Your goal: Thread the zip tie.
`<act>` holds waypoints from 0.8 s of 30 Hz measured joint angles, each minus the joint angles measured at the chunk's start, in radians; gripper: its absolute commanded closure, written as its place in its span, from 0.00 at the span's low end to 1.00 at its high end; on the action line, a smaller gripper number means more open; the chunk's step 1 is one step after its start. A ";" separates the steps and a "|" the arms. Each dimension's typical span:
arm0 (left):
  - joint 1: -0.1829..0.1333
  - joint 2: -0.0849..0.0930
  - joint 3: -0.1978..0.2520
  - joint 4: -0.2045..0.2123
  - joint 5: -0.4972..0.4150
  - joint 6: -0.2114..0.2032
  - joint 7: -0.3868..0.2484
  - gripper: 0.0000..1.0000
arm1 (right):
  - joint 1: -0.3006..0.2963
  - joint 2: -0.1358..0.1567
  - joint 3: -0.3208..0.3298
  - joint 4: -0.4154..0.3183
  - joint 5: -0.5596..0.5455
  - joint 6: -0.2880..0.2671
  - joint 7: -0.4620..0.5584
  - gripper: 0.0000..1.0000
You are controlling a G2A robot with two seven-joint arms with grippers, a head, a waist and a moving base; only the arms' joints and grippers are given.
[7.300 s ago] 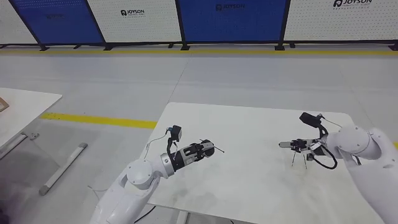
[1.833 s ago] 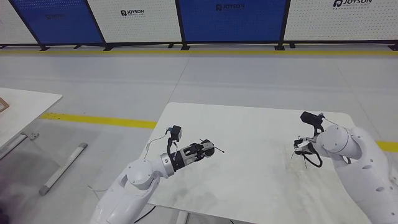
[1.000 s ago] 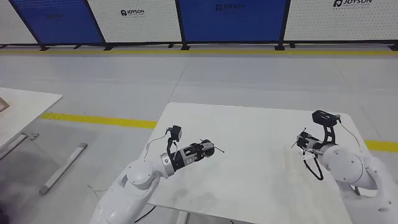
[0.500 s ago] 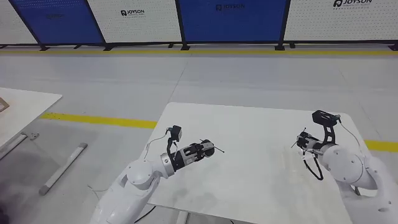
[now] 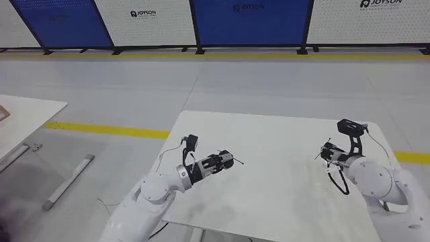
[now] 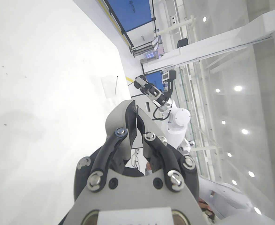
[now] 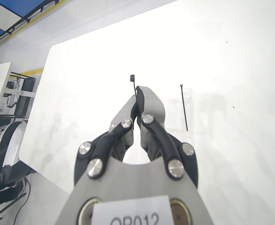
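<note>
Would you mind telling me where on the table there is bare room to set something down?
The broad middle of the table, between the left claw and the right claw, is bare, and so is the far side beyond both. It is crowded by the right claw, which holds a zip tie, with a loose zip tie lying close by.

Top view: high over table [image 5: 275, 141] near edge, facing down and out past far edge. Left wrist view: close behind left gripper [image 6: 134, 104], low across table toward right gripper [image 6: 139, 83]. Right wrist view: steeper, over table. Wrist views share zip tie [image 7: 183, 106] lying on table.
</note>
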 measured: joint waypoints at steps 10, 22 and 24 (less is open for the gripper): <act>-0.043 -0.018 0.109 0.047 0.079 0.010 0.091 1.00 | 0.000 0.000 0.000 0.000 0.000 0.000 0.000 1.00; -0.043 -0.018 0.109 0.046 0.079 0.009 0.090 1.00 | -0.253 0.000 0.120 -0.197 0.203 -0.074 -0.241 1.00; -0.043 -0.018 0.109 0.046 0.079 0.009 0.090 1.00 | -0.292 -0.004 0.114 -0.197 0.255 -0.111 -0.276 1.00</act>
